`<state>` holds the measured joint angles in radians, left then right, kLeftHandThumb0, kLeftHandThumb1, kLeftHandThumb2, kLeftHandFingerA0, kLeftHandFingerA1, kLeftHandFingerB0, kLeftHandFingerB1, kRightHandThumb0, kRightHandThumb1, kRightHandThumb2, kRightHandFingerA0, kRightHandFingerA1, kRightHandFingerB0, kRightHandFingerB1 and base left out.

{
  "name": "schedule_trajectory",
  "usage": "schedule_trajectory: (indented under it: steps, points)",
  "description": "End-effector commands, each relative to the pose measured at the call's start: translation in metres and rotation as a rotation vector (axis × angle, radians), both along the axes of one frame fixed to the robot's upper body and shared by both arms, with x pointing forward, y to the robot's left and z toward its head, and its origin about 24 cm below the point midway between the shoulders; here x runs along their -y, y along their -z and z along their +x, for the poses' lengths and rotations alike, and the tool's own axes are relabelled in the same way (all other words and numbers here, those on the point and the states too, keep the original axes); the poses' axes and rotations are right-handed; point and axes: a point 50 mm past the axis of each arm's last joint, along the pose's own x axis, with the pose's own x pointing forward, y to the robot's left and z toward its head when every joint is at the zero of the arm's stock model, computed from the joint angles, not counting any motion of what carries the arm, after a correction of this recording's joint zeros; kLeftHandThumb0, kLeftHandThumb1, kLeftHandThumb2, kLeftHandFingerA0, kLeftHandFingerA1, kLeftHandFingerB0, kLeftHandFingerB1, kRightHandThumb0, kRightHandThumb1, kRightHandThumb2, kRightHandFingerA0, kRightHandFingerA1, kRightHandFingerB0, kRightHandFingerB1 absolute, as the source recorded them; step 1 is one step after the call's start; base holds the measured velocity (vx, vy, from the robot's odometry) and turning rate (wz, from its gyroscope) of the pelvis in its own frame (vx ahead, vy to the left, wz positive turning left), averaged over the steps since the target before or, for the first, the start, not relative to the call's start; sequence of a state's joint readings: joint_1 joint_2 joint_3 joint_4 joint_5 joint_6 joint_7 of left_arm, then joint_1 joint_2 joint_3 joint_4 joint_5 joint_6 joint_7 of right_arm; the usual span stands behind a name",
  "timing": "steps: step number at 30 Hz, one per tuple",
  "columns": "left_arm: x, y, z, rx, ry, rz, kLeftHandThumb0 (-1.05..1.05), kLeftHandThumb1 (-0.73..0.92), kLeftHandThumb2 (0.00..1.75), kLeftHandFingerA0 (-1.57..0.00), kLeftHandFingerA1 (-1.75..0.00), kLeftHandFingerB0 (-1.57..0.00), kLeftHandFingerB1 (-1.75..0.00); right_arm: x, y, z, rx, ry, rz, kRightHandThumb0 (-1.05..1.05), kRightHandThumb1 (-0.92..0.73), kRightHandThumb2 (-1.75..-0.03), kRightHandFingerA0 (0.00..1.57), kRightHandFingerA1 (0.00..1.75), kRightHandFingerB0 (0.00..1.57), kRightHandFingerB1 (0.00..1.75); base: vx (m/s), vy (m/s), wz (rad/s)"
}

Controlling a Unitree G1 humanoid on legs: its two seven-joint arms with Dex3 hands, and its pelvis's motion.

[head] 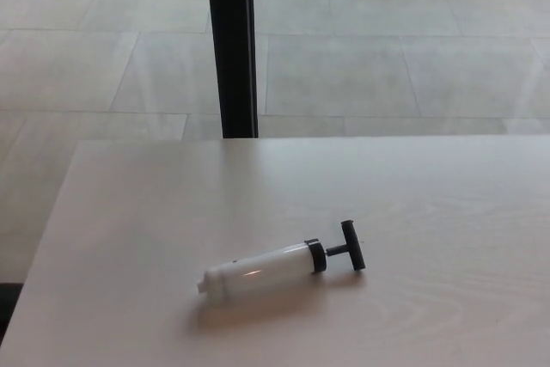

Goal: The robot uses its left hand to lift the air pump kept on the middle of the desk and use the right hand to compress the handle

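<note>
An air pump [262,267] lies on its side on the pale wooden desk [430,204], nozzle end toward the robot's left, its black T-handle [351,245] pointing right and drawn a little out of the white barrel. Nothing touches it — neither robot hand is in sight. Beyond the desk's far edge a black post [232,40] stands upright on the grey tiled floor [387,58]

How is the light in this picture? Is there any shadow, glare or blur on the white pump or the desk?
Head view: soft, even daylight; the white cylindrical air pump with a black T-handle casts a faint shadow toward the camera on the pale wooden desk; a small highlight glints on its barrel; the desk surface looks slightly washed out; focus is mildly soft, without motion blur.
</note>
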<state>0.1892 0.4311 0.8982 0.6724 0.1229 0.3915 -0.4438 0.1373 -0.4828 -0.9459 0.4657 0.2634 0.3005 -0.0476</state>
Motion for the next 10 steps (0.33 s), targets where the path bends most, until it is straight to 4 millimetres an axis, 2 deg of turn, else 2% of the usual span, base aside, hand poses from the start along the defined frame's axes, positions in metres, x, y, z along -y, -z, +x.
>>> schedule_trajectory:
  steps: [1, 2, 4, 5, 6, 10]
  points:
    - [0.003, 0.023, -0.14, 0.165, -0.681, 0.092, -0.51, 0.72, 0.61, -0.49, -0.54, -0.47, -0.44, 0.014, 0.033, -0.101, 0.211, 0.374, 0.015, -0.74, -0.92, -0.71, 0.71, 0.96, 0.5, 0.5, 0.0, 0.0, 0.0]
    - [0.002, 0.021, -0.145, 0.158, -0.683, 0.098, -0.51, 0.72, 0.61, -0.49, -0.54, -0.47, -0.44, 0.013, 0.035, -0.107, 0.202, 0.376, 0.016, -0.74, -0.92, -0.71, 0.71, 0.96, 0.5, 0.5, 0.0, 0.0, 0.0]
    - [0.007, 0.023, -0.157, 0.058, -0.679, 0.099, -0.46, 0.71, 0.6, -0.52, -0.54, -0.51, -0.48, 0.005, 0.053, -0.116, 0.164, 0.396, 0.082, -0.77, -0.91, -0.68, 0.76, 1.0, 0.57, 0.58, 0.0, 0.0, 0.0]
    - [0.01, 0.021, -0.162, 0.03, -0.629, 0.091, -0.48, 0.72, 0.61, -0.5, -0.59, -0.46, -0.49, 0.004, 0.058, -0.119, 0.128, 0.39, 0.101, -0.7, -0.73, -1.16, 0.79, 0.91, 0.53, 0.66, 0.0, 0.0, 0.0]
    - [0.012, 0.022, -0.165, 0.005, -0.598, 0.071, -0.49, 0.72, 0.61, -0.53, -0.55, -0.46, -0.46, 0.002, 0.062, -0.119, 0.085, 0.366, 0.113, -0.76, -0.9, -0.67, 0.84, 0.91, 0.56, 0.52, 0.0, 0.0, 0.0]
    - [0.012, 0.024, -0.163, 0.043, -0.631, 0.05, -0.48, 0.73, 0.6, -0.53, -0.55, -0.47, -0.46, 0.002, 0.062, -0.115, 0.07, 0.338, 0.116, -0.73, -0.92, -0.68, 0.79, 0.89, 0.52, 0.51, 0.0, 0.0, 0.0]
